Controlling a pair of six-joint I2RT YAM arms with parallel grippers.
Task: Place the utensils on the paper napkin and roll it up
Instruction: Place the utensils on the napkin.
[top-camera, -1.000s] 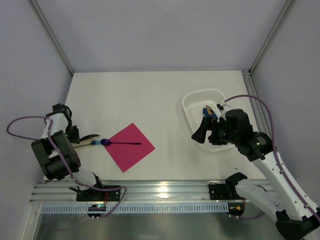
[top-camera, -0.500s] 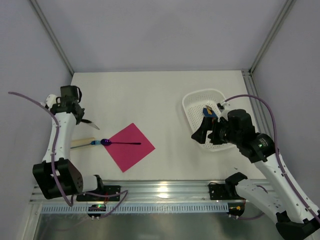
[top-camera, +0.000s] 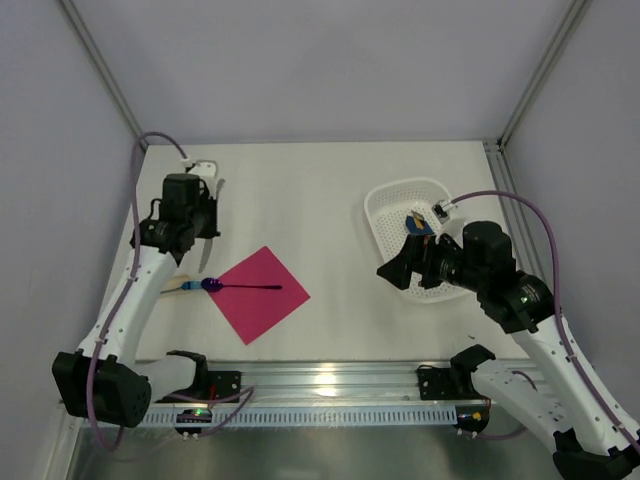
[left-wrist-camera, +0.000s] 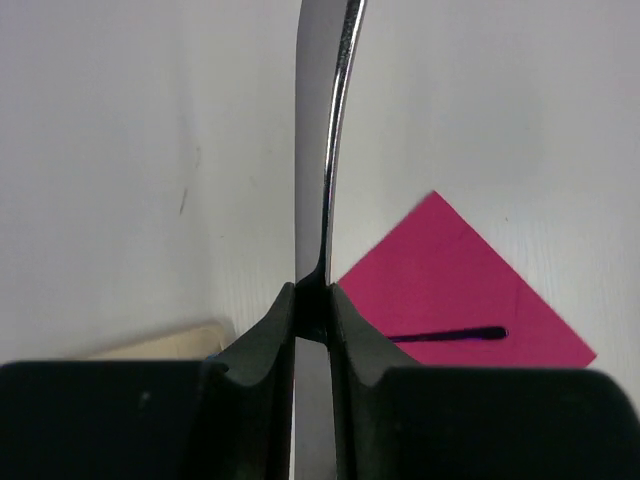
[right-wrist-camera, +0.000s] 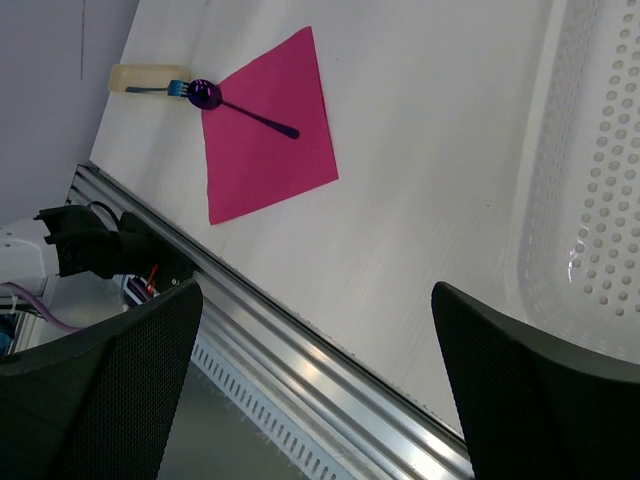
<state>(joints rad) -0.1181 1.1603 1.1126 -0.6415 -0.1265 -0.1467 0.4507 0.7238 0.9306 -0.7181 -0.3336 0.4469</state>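
The magenta paper napkin lies flat at the front left of the table. A dark purple spoon lies on it, its head just off the left corner. My left gripper hovers behind the napkin, shut on a slim glossy utensil that sticks out ahead of the fingers. In the left wrist view the utensil looks mirror-like between the shut fingers, with the napkin below. My right gripper is open and empty at the basket's left rim. The right wrist view shows the napkin and the spoon.
A pale beige flat stick lies left of the napkin with a small blue fork-like piece on its end. A white perforated basket at the right holds blue and yellow items. The aluminium rail runs along the near edge.
My left arm swung from the table's left edge back and to the right, carrying the slim utensil. The right arm barely moved.
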